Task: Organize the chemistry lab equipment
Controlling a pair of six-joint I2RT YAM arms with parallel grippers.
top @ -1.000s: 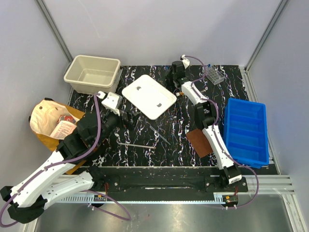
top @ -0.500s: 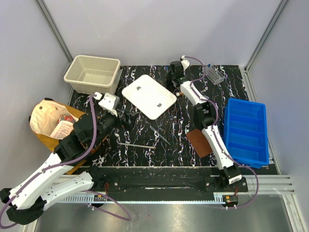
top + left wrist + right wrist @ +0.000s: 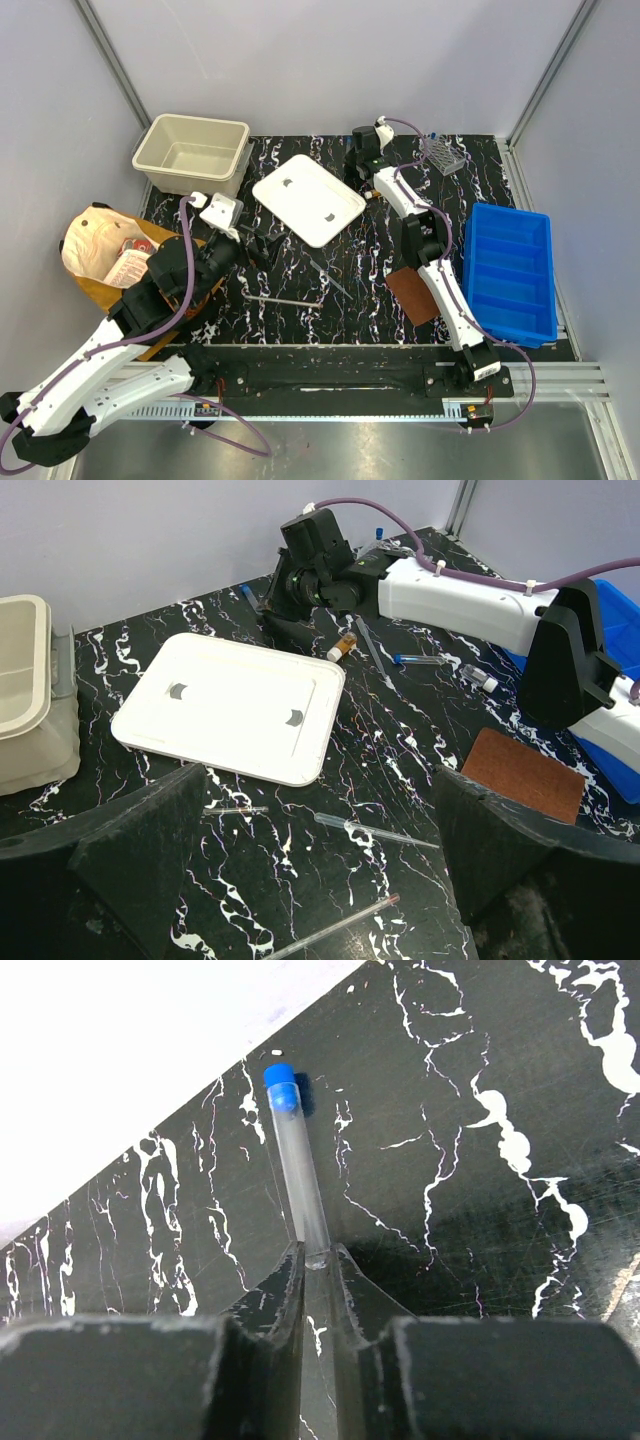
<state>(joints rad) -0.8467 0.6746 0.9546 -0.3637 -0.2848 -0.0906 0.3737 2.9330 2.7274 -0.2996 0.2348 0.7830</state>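
My right gripper (image 3: 357, 160) is at the back of the black marbled table, next to the white lid (image 3: 308, 198). It is shut on the bottom end of a clear blue-capped tube (image 3: 298, 1180), which sticks out past the fingertips (image 3: 296, 1260) just over the table. My left gripper (image 3: 325, 880) is open and empty, hovering over the table's middle left (image 3: 255, 245). Between and below its fingers lie a clear pipette (image 3: 375, 832), a long thin rod with a red tip (image 3: 330, 930) and a short glass tube (image 3: 235, 809). A clear tube rack (image 3: 444, 155) stands at the back right.
An orange vial (image 3: 342, 646), a blue-tipped tube (image 3: 420, 660) and a small vial (image 3: 478, 678) lie beside the right arm. A brown square pad (image 3: 410, 292) lies right of centre. A blue divided bin (image 3: 510, 272) is at the right, a beige tub (image 3: 190, 152) back left, a paper bag (image 3: 100, 255) left.
My left arm has shifted slightly to the left and back, its gripper still open. The right gripper has stayed at the back of the table.
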